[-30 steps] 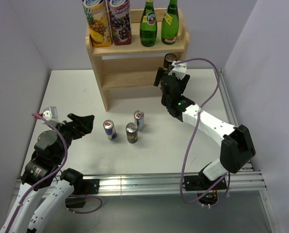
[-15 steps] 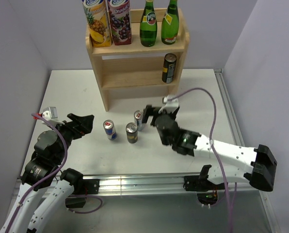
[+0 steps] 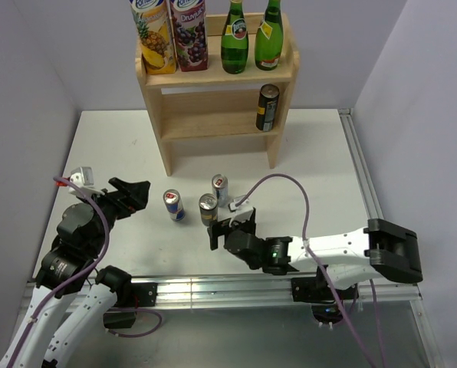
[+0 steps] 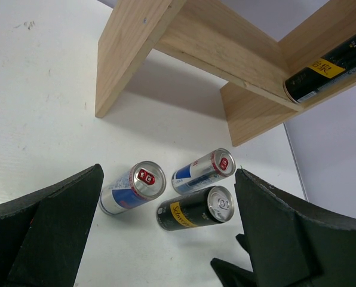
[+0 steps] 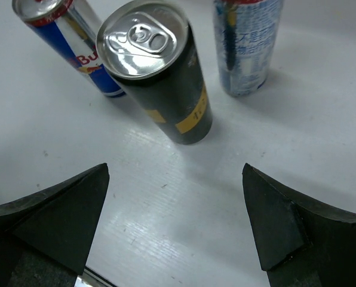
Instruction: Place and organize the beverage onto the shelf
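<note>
Three cans stand on the white table (image 3: 313, 169). The left gripper (image 3: 140, 193) has its fingers spread wide and holds nothing. The red-and-blue can (image 3: 174, 205) is a little way ahead of its fingertips. Next is the black can (image 3: 208, 209), just ahead of the right gripper (image 3: 232, 226). Those fingers are wide apart too, and empty. The silver-blue can (image 3: 220, 189) stands just past it. Far beyond both grippers is the shelf (image 3: 205, 103). It has another black can (image 3: 267, 107) on its lower board, and juice boxes (image 3: 153, 38) and green bottles (image 3: 235, 38) on top.
</note>
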Controlling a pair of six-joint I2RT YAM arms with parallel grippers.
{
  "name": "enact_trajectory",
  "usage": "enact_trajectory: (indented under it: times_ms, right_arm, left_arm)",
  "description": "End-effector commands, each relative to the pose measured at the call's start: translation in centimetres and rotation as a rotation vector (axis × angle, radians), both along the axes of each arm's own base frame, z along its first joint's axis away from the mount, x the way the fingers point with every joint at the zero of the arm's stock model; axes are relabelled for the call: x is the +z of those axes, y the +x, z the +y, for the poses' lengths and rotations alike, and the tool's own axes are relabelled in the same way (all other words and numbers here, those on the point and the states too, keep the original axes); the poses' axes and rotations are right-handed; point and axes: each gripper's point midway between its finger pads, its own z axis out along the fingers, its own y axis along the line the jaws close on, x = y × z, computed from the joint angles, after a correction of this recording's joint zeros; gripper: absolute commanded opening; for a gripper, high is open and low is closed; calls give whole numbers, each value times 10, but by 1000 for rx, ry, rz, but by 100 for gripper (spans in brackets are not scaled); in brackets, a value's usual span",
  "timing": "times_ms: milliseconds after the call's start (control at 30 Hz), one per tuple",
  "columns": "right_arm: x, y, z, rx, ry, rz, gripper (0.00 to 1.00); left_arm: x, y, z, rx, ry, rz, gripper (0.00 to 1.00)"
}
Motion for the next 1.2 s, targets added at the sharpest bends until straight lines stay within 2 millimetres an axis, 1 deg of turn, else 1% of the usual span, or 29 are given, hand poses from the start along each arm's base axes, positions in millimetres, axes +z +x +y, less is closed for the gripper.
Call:
enact_trajectory:
  times_ms: [0,33,67,100,133,167,200,267,300,367,400,467,500,600,667,767,800,833,867,900,933,967,1033,1100,1133,1167]
  right_arm:
    - [14,3,33,5,105,-14,100]
    - [12,5,37,3,98,-15,100]
    - [15,7,43,-2,97,-22,100]
    - [4,11,45,-21,57,-28,100]
    - [2,14,48,-25,43,-34,100]
    - [5,17,55,-31,46,-43,100]
    - [-3,21,58,-35,18,-51,100]
    - [-2,28,65,-46,12,-63,100]
    - [-8,36,65,-65,-3,-64,100]
    - [-11,46,66,-84,-4,-63,100]
    - [-15,58,62,-109,-9,-61,99]
    - [-19,67,60,-128,-16,-64,98]
    - [-20,75,55,-151,-21,-65,97]
    - [-23,88,51,-190,-44,-77,93]
    - [-28,92,50,-201,-61,-83,93]
    - [-34,98,50,-217,-71,-82,88]
    - [-35,98,51,-218,-70,-81,78]
    - [-36,99,50,-223,-65,-78,71]
    - [-36,98,50,-224,-64,-74,46]
    - [-36,98,48,-230,-63,-73,23]
    - [-34,97,48,-249,-40,-66,7]
    - [-37,95,43,-255,-67,-52,4]
    - [-36,92,38,-283,-56,-40,3]
    - [-30,82,31,-289,-64,-39,0]
    - [-16,79,30,-298,-29,-43,0]
    - [-15,69,27,-289,-61,-41,0]
  left_arm:
    - [3,4,-3,-9,5,-13,99]
    - [2,5,-3,-5,9,-7,99]
    - [1,5,-3,-6,11,-3,99]
    - [0,5,-3,-6,14,0,99]
    - [0,5,-3,-8,13,2,99]
    - [0,6,-3,-5,12,0,99]
    - [0,6,-3,-1,12,2,99]
    - [-1,7,-3,-3,14,7,99]
    - [-2,7,-4,-5,16,9,99]
    - [-1,7,-5,-9,17,9,99]
    - [-2,7,-5,-11,20,11,99]
    - [-2,7,-5,-11,18,8,99]
    - [-1,7,-5,-11,16,7,99]
    - [-1,7,-6,-17,16,6,99]
    - [0,6,-6,-17,14,2,99]
    - [0,5,-5,-19,13,-1,99]
    - [0,5,-5,-19,13,-1,99]
    - [1,5,-6,-20,11,-4,99]
    - [1,5,-6,-20,11,-4,99]
    - [1,5,-6,-20,11,-5,99]
    - [1,5,-6,-20,11,-4,99]
    - [1,5,-6,-20,10,-3,99]
    - [2,4,-5,-19,8,-11,99]
    - [3,4,-5,-18,6,-13,99]
    - [3,4,-5,-20,6,-15,99]
    - [3,3,-5,-22,5,-16,99]
